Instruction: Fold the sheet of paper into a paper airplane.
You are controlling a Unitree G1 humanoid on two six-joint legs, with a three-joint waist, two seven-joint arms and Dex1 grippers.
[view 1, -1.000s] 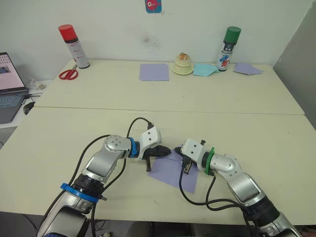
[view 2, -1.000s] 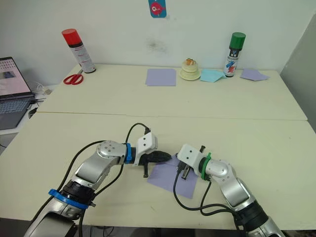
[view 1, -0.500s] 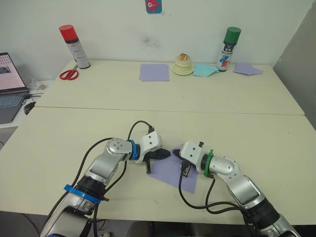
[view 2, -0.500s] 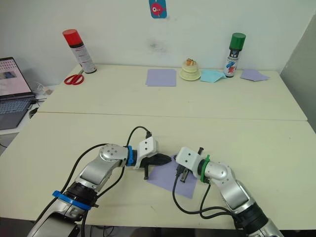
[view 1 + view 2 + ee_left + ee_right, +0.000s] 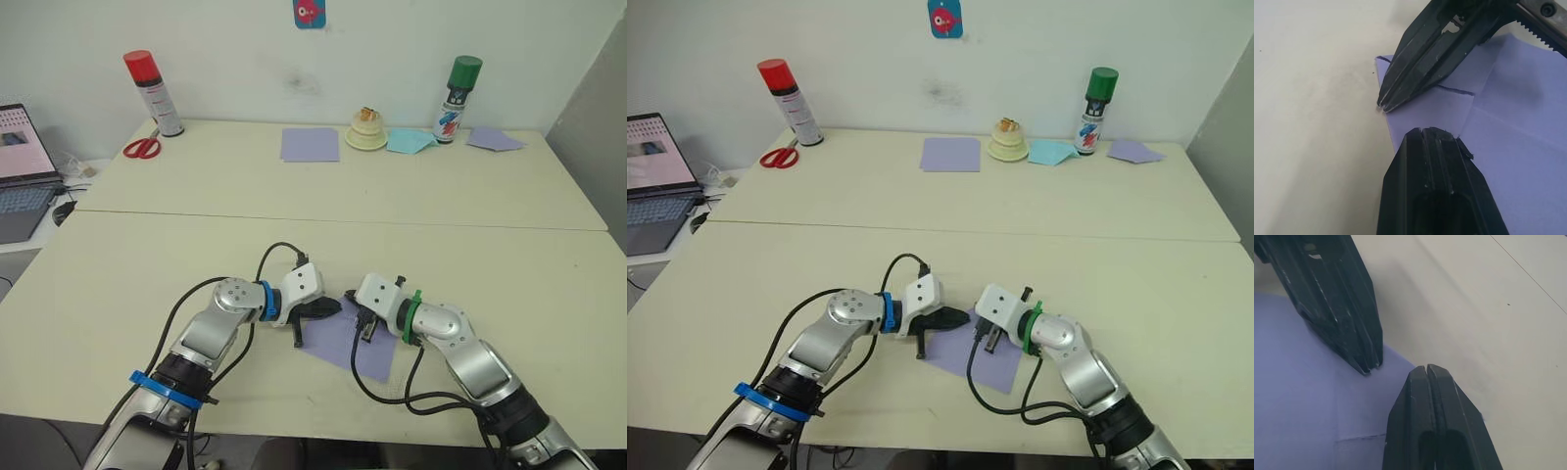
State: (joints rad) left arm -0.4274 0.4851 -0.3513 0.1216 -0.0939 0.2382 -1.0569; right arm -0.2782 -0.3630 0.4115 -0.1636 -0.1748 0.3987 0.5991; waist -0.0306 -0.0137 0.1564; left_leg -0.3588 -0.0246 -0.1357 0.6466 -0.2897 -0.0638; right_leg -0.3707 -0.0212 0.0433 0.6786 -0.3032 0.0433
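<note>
Left tool and right tool both pressed together, tips meeting over sheet of paper; crease visible from wrists.

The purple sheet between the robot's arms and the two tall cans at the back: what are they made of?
The flat lavender sheet looks like thin matte paper, showing crease lines. The red-capped spray can and green-capped spray can appear to be printed metal with plastic caps, though that is uncertain.
</note>
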